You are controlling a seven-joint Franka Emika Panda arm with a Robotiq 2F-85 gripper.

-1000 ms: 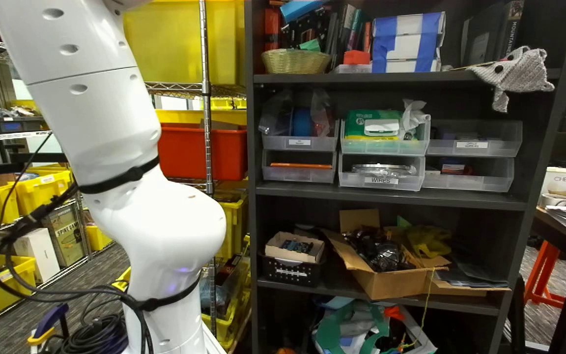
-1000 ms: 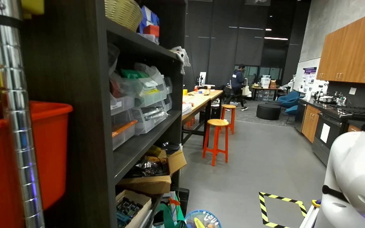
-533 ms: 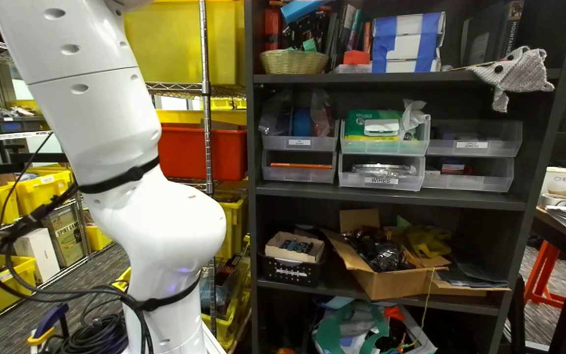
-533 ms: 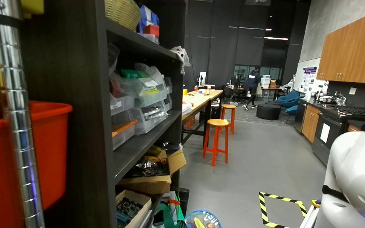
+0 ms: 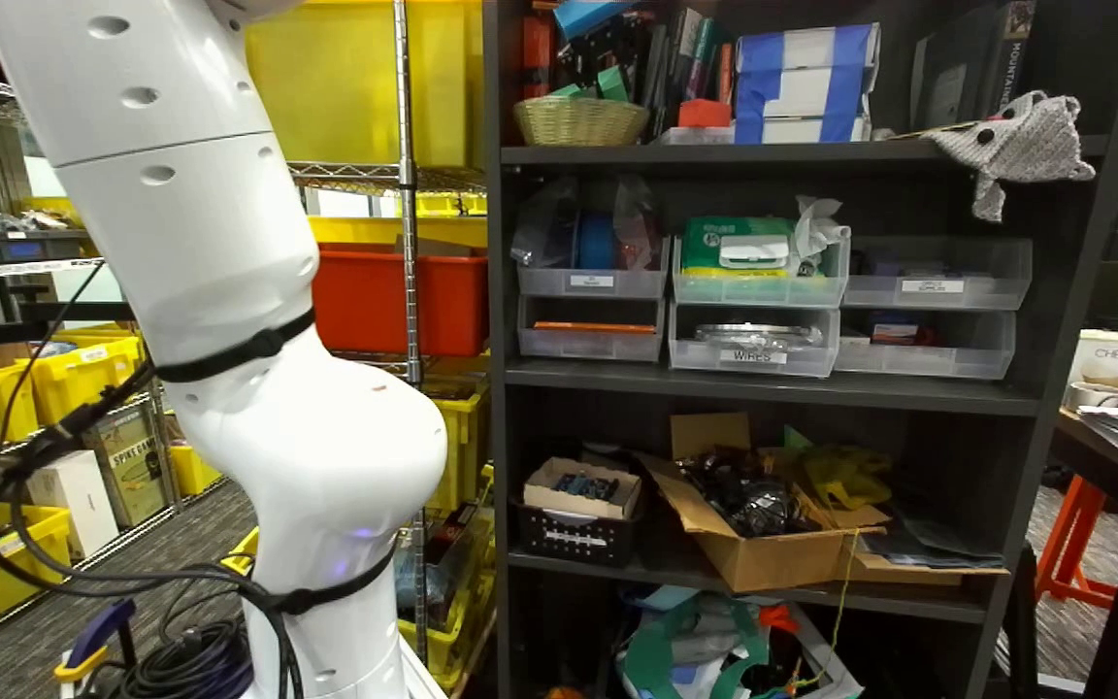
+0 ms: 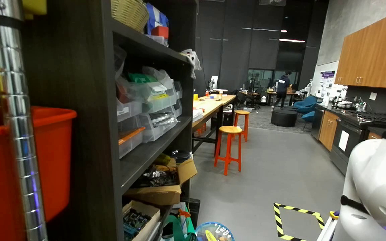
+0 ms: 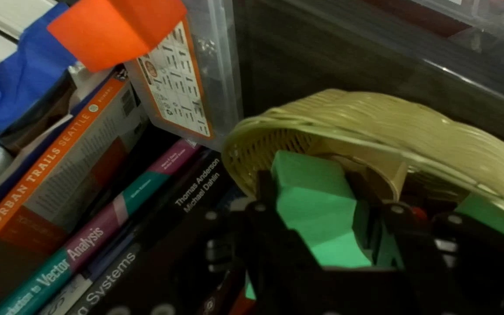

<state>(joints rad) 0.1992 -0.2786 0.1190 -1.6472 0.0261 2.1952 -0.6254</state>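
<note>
In the wrist view my gripper has its dark fingers on either side of a green block with a curved cut-out, closed against it. The block is at the mouth of a woven yellow basket, tilted on its side in this view. In an exterior view the black gripper is above the basket, and green shows over the rim. A second green patch there may be the same block; I cannot tell. The basket also shows in an exterior view, where the gripper is out of sight.
Upright books, a clear box with a red-orange piece on top, and a blue-and-white box stand near the basket on the dark shelf. Yellow bins flank the shelf.
The green block and gripper have risen slightly above the basket rim. The basket has shifted slightly on the shelf. A person in the background has walked to the right.
</note>
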